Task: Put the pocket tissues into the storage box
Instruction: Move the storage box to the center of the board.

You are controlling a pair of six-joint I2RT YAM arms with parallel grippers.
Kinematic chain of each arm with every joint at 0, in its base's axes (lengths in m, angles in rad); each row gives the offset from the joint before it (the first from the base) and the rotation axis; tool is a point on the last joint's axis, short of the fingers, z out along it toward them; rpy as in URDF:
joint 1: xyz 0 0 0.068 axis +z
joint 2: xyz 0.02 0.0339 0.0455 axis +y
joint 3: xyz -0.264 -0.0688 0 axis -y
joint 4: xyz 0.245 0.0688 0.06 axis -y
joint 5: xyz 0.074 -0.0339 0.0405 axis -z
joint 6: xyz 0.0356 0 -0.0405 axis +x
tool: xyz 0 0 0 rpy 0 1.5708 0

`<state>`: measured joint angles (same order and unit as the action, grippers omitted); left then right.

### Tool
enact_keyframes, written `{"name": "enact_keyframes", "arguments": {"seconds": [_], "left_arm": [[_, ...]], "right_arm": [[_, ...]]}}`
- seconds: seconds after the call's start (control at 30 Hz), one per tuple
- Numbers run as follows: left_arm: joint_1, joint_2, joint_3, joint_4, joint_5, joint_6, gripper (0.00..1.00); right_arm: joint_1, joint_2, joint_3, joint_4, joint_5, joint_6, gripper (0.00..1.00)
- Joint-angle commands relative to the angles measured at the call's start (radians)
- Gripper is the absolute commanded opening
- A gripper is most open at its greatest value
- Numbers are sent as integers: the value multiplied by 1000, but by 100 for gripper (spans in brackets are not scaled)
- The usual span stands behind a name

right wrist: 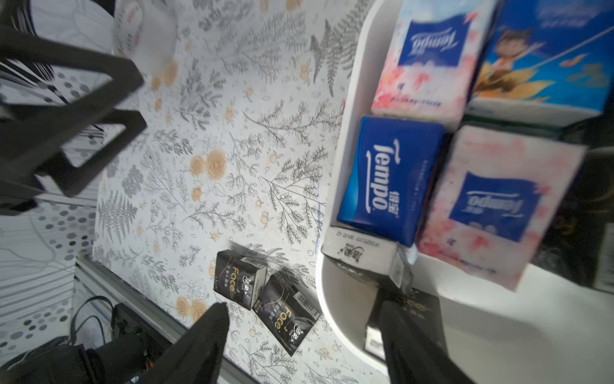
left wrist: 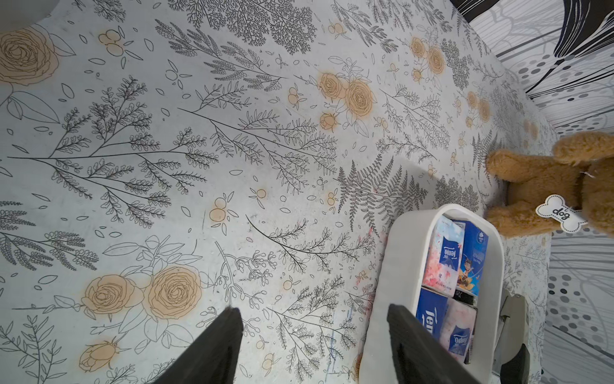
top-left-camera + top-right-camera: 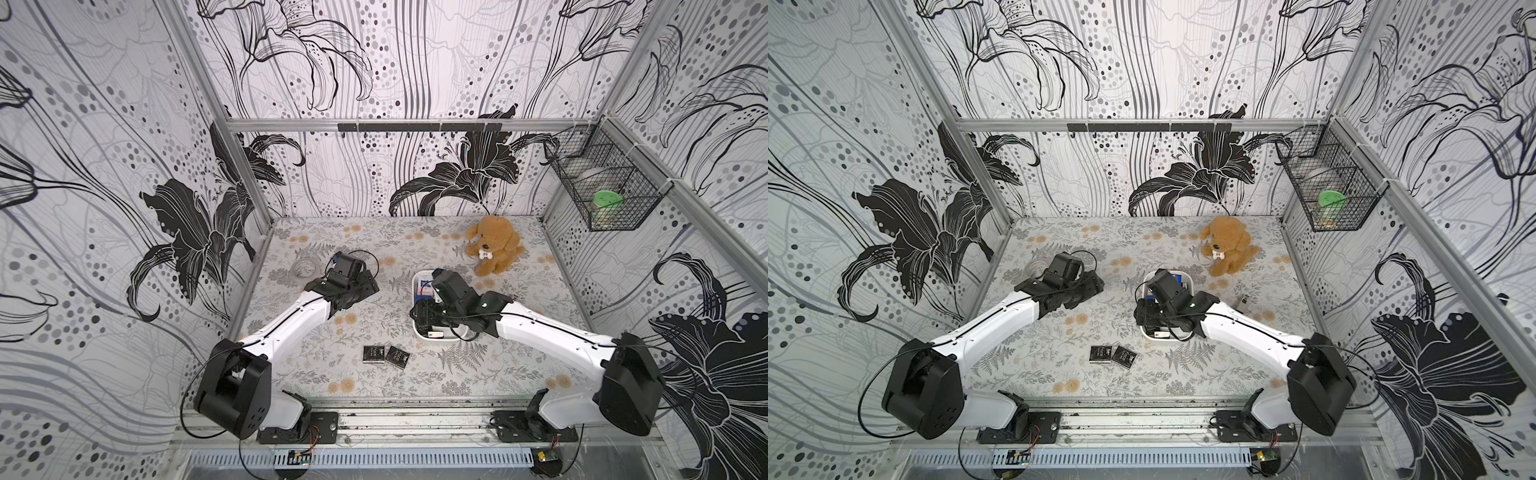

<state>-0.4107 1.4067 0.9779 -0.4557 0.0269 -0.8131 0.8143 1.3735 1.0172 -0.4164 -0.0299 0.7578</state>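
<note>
The floral worktop (image 3: 374, 232) spreads under both my arms in both top views. A wire basket (image 3: 602, 183) hangs up on the side wall, and neither wrist view catches it. The plush dog (image 3: 494, 245) sits near the far edge; only my left wrist view reads the bone tag on it. The white storage box (image 2: 388, 272) lies just beside the dog, and from above my right arm covers most of it. My wrist views look in: pocket tissues (image 1: 392, 173) in dark blue, pink-white and light blue lie packed inside. Two black packets (image 1: 241, 279) lie side by side on the worktop, near the box. My left fingers (image 2: 219, 342) are apart over bare worktop, holding nothing. My right fingers (image 1: 199, 339) are apart too, gripping nothing, one over the box and one outside it.
</note>
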Motion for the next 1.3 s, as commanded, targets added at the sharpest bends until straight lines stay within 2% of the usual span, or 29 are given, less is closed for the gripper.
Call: {"name": "enact_keyframes", "arguments": {"seconds": [0.0,0.07,0.17,0.23,0.3,0.4,0.67,1.03,1.13,1.27], "left_arm": [[16,-17,-7,37,32,10,76],[18,-31,-14,41,29,5,78],[22,-60,-25,43,9,5,87],[31,-69,-34,43,21,0,98],[56,-62,-47,51,72,-11,97],[93,-48,-77,88,156,-25,97],[116,-37,-86,73,183,10,97],[126,-100,-165,7,159,45,97],[133,-97,-166,8,156,44,97],[163,-85,-160,8,152,50,97]], "right_arm": [[-66,-56,-7,-108,105,-7,79],[-140,-72,-38,-137,106,-3,80],[-238,-95,-90,-150,128,-28,80],[-291,-94,-126,-138,109,-55,80],[-319,-83,-150,-117,72,-81,80],[-334,-50,-180,-67,20,-109,81],[-336,84,-158,104,-137,-180,82],[-328,329,80,102,-206,-279,81],[-308,356,145,44,-164,-293,81],[-272,315,177,-40,-42,-290,82]]}}
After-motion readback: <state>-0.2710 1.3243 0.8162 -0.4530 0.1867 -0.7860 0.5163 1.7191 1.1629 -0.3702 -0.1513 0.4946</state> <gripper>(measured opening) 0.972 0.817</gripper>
